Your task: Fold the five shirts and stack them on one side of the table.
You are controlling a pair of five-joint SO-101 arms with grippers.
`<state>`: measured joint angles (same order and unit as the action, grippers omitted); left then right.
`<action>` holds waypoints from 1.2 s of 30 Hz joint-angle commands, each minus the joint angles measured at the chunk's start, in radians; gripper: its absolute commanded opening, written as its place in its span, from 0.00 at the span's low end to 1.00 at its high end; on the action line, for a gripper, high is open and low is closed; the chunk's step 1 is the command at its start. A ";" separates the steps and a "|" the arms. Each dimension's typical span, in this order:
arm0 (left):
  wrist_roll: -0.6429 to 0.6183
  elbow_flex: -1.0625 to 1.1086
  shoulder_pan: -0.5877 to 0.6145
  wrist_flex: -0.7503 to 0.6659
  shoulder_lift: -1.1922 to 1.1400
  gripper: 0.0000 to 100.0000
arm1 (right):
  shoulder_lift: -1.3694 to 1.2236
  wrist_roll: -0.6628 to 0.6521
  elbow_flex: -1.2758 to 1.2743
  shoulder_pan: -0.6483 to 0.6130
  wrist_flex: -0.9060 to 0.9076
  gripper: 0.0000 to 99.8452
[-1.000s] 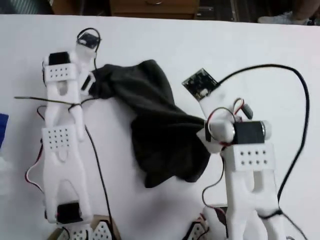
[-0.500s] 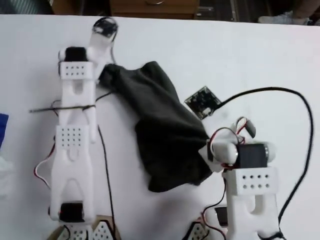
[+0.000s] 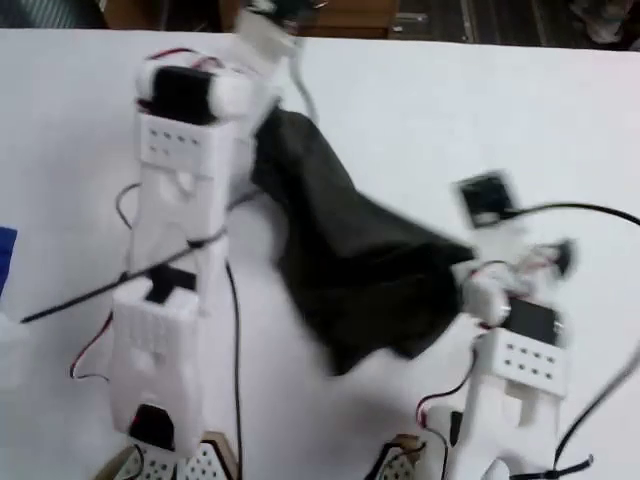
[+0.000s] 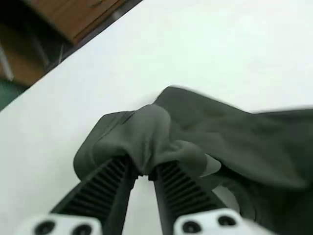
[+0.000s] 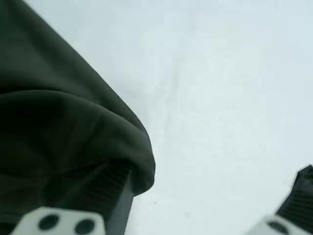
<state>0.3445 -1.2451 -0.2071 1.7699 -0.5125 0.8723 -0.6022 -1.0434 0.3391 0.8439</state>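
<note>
Fabric of the shirt [image 4: 220, 142] is bunching up between the jaws of my left gripper [image 4: 144, 169]. Those jaws are standing almost together, with only a thin gap between them, and they are pinching a rumpled fold of the dark cloth at their tips. This arm is reaching out long toward the far edge of the table [image 3: 420, 100], and the pinched end is sitting over the far left part of the table, close to that edge.

My right gripper [image 5: 215, 174] is gaping wide. One finger [image 5: 115, 196] is lying tucked under a drooping hem of the shirt, while the other is showing well off to the side, with bare table between the two. Nothing is being squeezed here; the cloth is only draping over the one finger. This gripper is hovering over the near right part of the table.

The shirt is running as a dark, loosely crumpled band slantwise across the middle of the table, from the far left end in my left jaws to the near right end at my right gripper. Whether its middle is touching the table I cannot tell. A black cable [image 3: 570, 210] is looping over the right side of the table, and a blue thing [image 3: 5, 262] is peeking in at the table's left edge.
</note>
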 commanded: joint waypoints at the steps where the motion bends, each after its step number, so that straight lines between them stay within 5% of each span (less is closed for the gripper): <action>1: -0.005 0.107 -0.184 0.017 0.137 0.02 | 0.035 0.009 0.006 0.217 -0.058 0.44; 5: 0.003 0.182 -0.328 0.015 0.157 0.02 | 0.033 0.006 -0.002 0.306 -0.047 0.44; 8: 0.003 0.213 -0.330 -0.003 0.147 0.02 | 0.035 0.002 -0.012 0.303 -0.002 0.44; 14: 0.005 0.200 -0.147 -0.026 0.141 0.02 | 0.036 0.006 -0.011 0.188 0.050 0.44; 24: 0.037 -0.269 0.338 -0.005 0.141 0.02 | 0.036 0.014 -0.003 -0.234 0.056 0.44; 31: 0.031 -0.421 0.551 -0.003 0.183 0.02 | 0.036 0.250 0.206 -0.467 0.165 0.44; 36: -0.021 -0.420 0.598 -0.041 0.290 0.02 | 0.036 0.307 0.359 -0.561 0.278 0.44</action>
<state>0.3506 -1.6318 0.3744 1.7637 -0.3207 0.8723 -0.3184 -0.7887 -0.1765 1.0679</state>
